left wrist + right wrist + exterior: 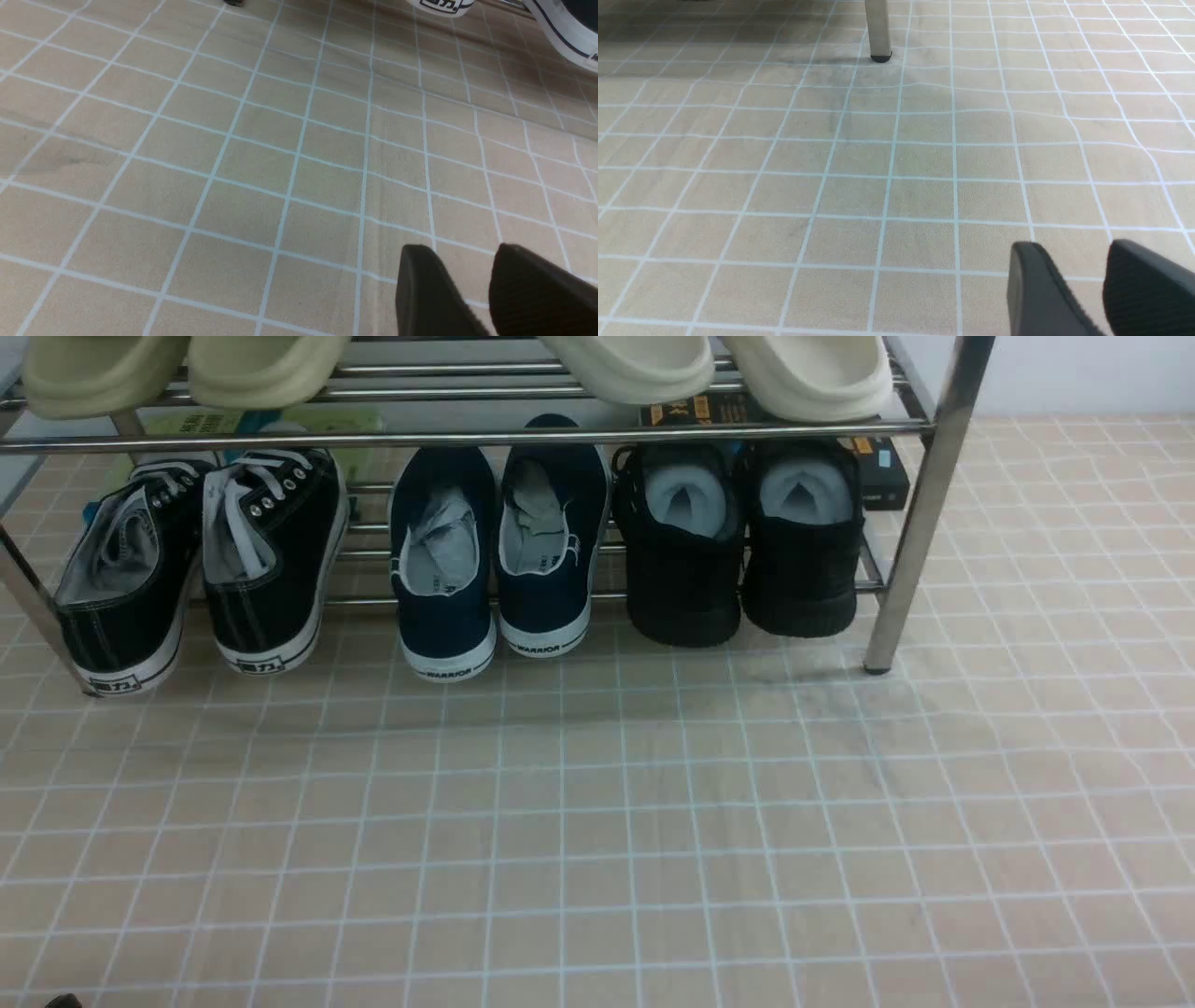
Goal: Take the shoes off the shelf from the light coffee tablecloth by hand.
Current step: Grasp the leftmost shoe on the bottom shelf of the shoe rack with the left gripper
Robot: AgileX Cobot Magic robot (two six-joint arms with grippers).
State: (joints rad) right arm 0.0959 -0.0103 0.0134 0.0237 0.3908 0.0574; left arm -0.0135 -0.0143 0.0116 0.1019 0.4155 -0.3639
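Note:
The shoes, black canvas sneakers with white laces, sit heel-out at the left end of the shelf's (467, 436) bottom tier: one (126, 588) beside the left post, the other (271, 555) just right of it. The shelf stands on the light coffee tablecloth (597, 849). Only a dark tip of my left gripper shows in the front view. In the left wrist view my left gripper (462, 254) hangs open over bare cloth, with one sneaker's white heel (444, 4) far ahead. My right gripper (1071, 252) is also open and empty, short of the shelf's right post foot (880, 53).
Navy WARRIOR slip-ons (495, 551) and all-black knit shoes (742, 541) share the bottom tier. Cream slippers (635, 364) sit on the tier above, whose front bar runs low over the shoes. A dark box (882, 471) lies behind the rack.

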